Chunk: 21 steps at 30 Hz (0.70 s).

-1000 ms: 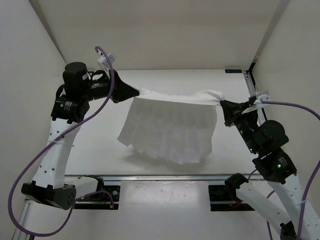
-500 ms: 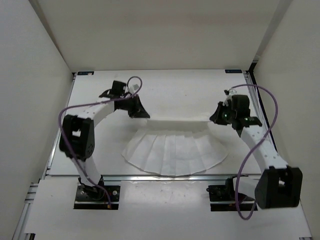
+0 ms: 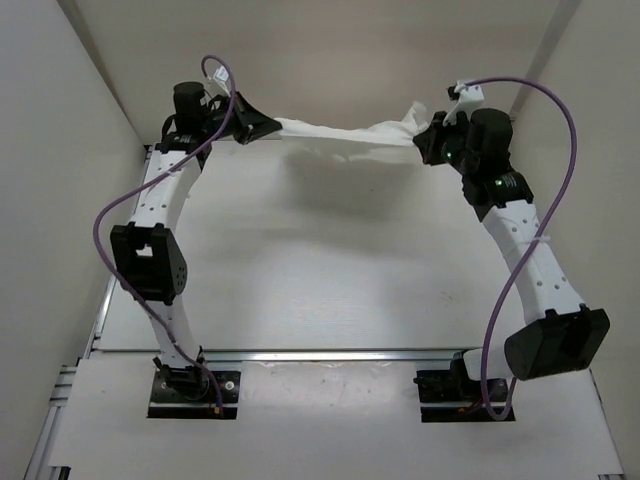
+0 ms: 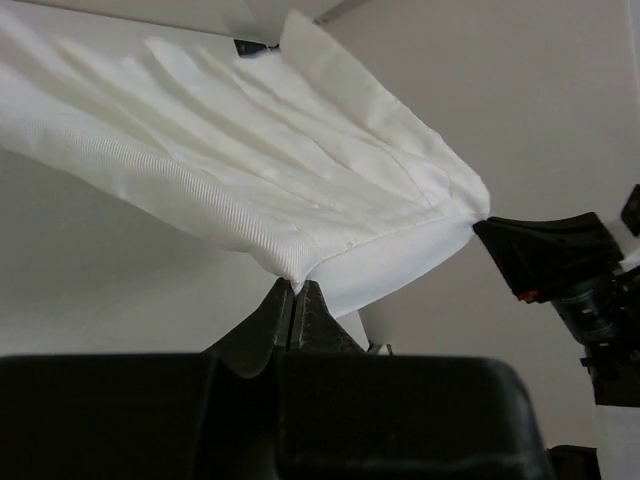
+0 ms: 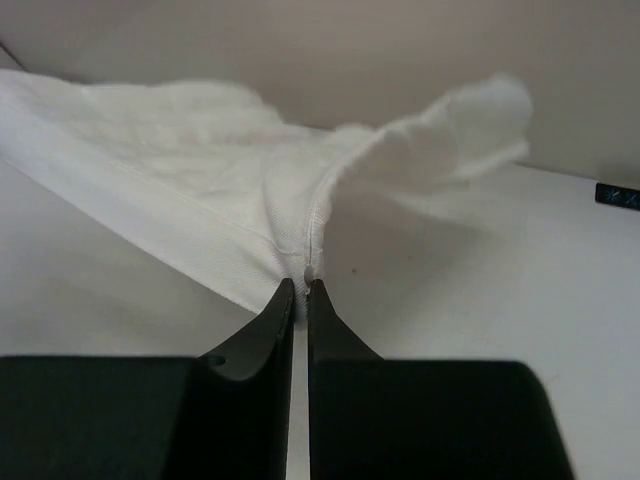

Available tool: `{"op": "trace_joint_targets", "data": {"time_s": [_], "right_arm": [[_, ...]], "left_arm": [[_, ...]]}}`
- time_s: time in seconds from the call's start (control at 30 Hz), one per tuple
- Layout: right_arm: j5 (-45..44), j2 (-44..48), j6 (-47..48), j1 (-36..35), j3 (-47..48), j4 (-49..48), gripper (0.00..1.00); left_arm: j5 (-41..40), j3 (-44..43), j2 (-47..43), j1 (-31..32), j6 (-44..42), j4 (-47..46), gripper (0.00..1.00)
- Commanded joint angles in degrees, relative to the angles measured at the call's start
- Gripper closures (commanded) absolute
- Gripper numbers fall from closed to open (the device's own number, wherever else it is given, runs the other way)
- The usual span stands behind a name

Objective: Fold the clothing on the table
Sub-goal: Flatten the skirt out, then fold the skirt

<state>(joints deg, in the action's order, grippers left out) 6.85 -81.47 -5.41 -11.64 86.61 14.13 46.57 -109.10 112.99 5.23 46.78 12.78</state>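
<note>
One clothing (image 3: 342, 134), two grips — left claw (image 3: 277, 126) and right claw (image 3: 418, 143) both pinched tight on it.

In your right wrist view, the right gripper (image 5: 300, 288) has its two dark fingers (image 5: 262, 335) pressed almost together, pinching a hemmed edge of the clothing (image 5: 180, 170) at their tips. From that pinch you see the white fabric spread away to the left in soft folds, while a loose flap curls up to the right. Behind it lies the white table (image 5: 500, 270), with a plain wall (image 5: 300, 40) above and a small dark marker (image 5: 617, 196) at the right edge.
</note>
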Motion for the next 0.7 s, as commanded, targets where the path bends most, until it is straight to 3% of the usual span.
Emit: {"op": "trace_joint_targets", "data": {"time_s": [0.0,0.07,0.23,0.37,0.53,0.67], "right_arm": [[-6.33,6.05,2.17,0.92,-9.04,-0.68,1.00],[-4.75,10.70,-0.55,0.74,-16.60,-0.51,1.00],[1.65,20.64,-9.25,-0.76,-41.21,4.31,1.00],[6.85,30.11,-12.08,0.03,-49.07,13.63,1.00],[11.60,39.36,-13.84,1.62,-48.64,31.63,1.00],[10.29,43.33,-17.69,-3.02,-44.78,41.05,1.00]], "left_arm": [[-2.27,9.47,-10.83,-4.54,-0.46,-4.07,1.00],[-2.44,17.84,-15.05,-4.27,-3.09,-3.20,1.00],[-4.46,48.04,-26.04,-1.64,-3.81,-5.12,1.00],[-6.39,64.15,-33.43,4.33,-5.99,-0.76,1.00],[-5.79,75.51,-47.30,9.18,-0.83,2.69,1.00],[-9.12,70.71,-53.65,6.98,-2.66,11.20,1.00]]}}
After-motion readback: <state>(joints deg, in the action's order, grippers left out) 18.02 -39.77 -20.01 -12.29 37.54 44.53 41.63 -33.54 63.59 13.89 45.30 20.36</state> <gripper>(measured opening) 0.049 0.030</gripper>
